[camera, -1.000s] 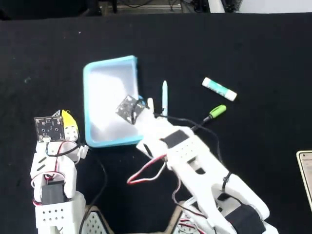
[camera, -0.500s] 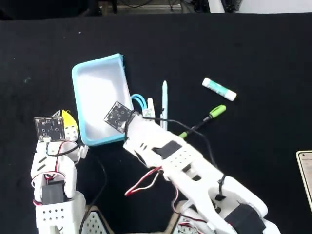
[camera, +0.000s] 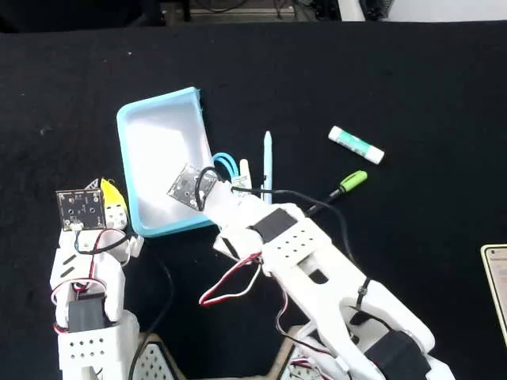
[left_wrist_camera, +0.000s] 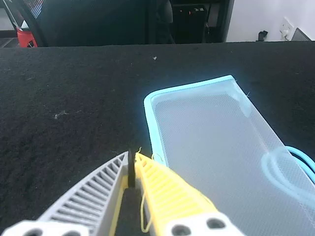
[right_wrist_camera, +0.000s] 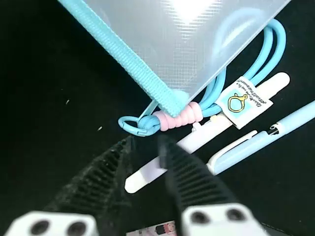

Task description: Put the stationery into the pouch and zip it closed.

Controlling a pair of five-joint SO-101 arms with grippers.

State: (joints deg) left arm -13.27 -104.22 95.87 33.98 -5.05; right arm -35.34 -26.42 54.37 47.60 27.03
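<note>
High view, my count: one clear pouch with a light blue border, lying flat on the black table, plus four loose pieces of stationery outside it. That is one white pen, one light blue pen, one green highlighter and one glue stick. Both pens lie side by side just beside the pouch's right edge. The highlighter is farther right of the pouch, and the glue stick farther again, well apart from it. One blue cord loop hangs off the pouch's corner and rests across the white pen.

On my right wrist feed, the right gripper is parted by only a narrow gap and grasps nothing. Its tips sit just short of the small ring on the cord at the pouch's corner, and the white pen's end lies under the gap.

The left gripper is clenched, tips together and empty, just beside the pouch's near edge.
</note>
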